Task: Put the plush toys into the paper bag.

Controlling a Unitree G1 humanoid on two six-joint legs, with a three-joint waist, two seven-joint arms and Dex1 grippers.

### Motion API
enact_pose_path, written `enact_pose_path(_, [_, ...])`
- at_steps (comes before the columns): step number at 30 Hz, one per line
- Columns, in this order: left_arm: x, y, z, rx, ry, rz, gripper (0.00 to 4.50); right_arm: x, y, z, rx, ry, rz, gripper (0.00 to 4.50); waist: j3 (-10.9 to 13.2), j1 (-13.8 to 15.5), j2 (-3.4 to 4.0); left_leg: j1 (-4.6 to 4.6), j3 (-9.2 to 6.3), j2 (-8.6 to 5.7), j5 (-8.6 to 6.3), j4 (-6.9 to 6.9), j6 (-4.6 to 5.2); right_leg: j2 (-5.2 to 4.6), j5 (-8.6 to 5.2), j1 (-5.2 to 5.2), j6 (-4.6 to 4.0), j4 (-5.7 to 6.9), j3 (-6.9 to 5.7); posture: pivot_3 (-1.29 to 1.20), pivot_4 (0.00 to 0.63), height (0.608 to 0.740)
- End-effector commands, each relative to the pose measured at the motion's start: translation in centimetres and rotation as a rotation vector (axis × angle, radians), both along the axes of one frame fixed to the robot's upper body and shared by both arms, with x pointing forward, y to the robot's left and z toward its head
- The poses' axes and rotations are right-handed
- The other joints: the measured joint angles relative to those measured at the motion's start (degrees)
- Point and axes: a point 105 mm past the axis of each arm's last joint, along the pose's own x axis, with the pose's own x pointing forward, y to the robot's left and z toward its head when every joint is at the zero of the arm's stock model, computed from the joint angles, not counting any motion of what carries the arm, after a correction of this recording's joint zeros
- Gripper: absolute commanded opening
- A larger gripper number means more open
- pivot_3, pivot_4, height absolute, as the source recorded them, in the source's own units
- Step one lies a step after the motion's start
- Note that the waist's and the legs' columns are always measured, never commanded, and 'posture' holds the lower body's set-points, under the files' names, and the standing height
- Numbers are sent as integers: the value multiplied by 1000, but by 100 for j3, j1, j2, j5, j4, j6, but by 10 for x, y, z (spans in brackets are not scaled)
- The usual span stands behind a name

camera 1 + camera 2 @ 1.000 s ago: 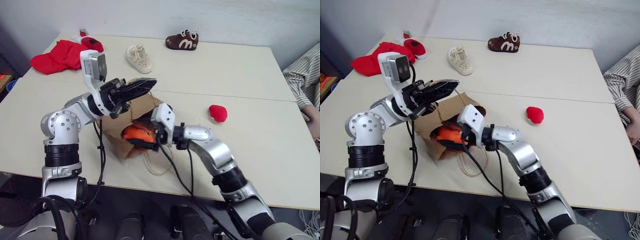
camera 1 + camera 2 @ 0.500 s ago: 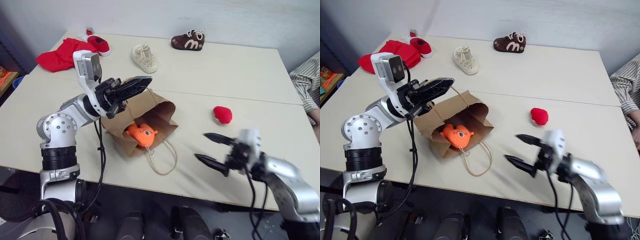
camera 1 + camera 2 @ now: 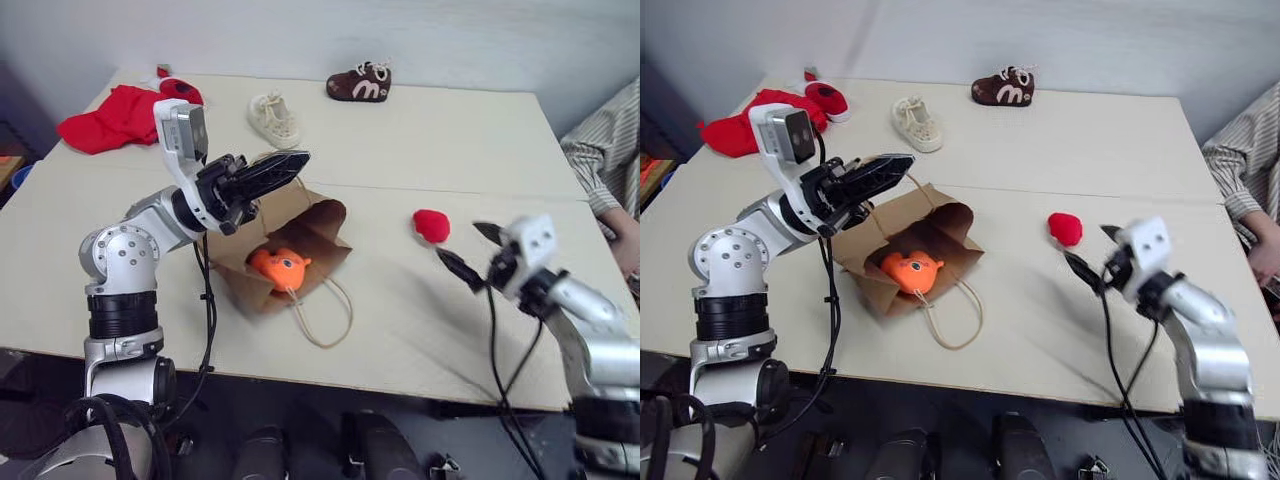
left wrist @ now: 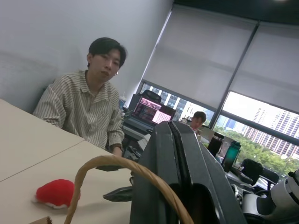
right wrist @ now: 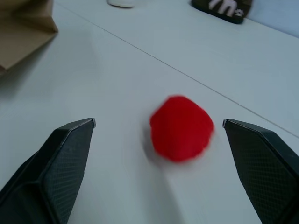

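Lying inside the paper bag (image 3: 300, 235), the orange fish plush (image 3: 278, 267) is done; the spread-fingered right gripper (image 3: 465, 250) faces the red plush (image 3: 432, 225), while the clenched left gripper (image 3: 285, 165) holds the bag's handle.

Left end effector (image 3: 285, 165) shut; right end effector (image 3: 463, 250) spread wide

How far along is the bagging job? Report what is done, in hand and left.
Done: the orange plush lies inside the open mouth of the paper bag. In hand: the left gripper is shut on a cord handle, holding the bag open, while the open right gripper points at the red plush without touching it. Left: grasp the red plush on the table and put it in.
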Motion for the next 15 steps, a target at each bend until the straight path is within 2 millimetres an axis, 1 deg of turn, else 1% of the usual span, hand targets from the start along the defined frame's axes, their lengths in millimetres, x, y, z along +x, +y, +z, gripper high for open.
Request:
enact_pose_path(1, [-1, 0, 10, -9, -53, 7, 0, 34, -7, -10, -91, 82, -132, 4483, 0, 36, 0, -4, 1, 0, -2, 6, 4, 0, 0, 1, 0, 0, 0, 0, 150, 740])
enact_pose_path(3, [-2, -1, 10, -3, -56, 5, 0, 48, -8, -16, -121, 142, -178, 4483, 0, 52, 0, -10, 1, -6, -4, 12, 11, -8, 2, 0, 3, 0, 0, 0, 150, 740])
enact_pose_path(6, [-5, -1, 10, 9, -62, 8, 0, 57, -14, -28, -162, 205, -198, 3879, 0, 94, 0, -16, -1, -5, -4, 13, 14, -8, 3, 0, 6, -4, -3, 0, 150, 740])
enact_pose_path(8, [-7, 2, 11, 12, -66, 17, 0, 58, -20, -32, -177, 228, -208, 3258, 0, 88, 0, -19, 0, -5, -4, 11, 15, -8, 3, -1, 6, -5, -4, 0, 150, 740])
enact_pose_path(9, [-7, 3, 11, 12, -67, 20, 0, 58, -21, -31, -168, 229, -208, 2844, 0, 80, 0, -19, 1, -5, -5, 11, 15, -8, 3, -2, 6, -4, -4, 0, 150, 740])
enact_pose_path(11, [-8, 4, 11, 11, -68, 25, 0, 55, -21, -31, -148, 238, -183, 2166, 0, 84, 0, -19, -1, -4, -5, 12, 15, -7, 4, -1, 7, -4, -4, 0, 150, 740])
enact_pose_path(12, [-8, 4, 11, 11, -68, 27, 0, 54, -18, -28, -130, 219, -163, 1835, 0, 83, 0, -19, 0, -4, -5, 13, 15, -7, 4, -1, 8, -2, -4, 0, 150, 740])
enact_pose_path(15, [-8, 4, 11, 9, -68, 29, 0, 43, 7, -8, -62, 127, 21, 975, 0, 86, 0, -19, -2, -4, -5, 14, 15, -7, 5, 0, 9, -2, -5, 0, 150, 740])
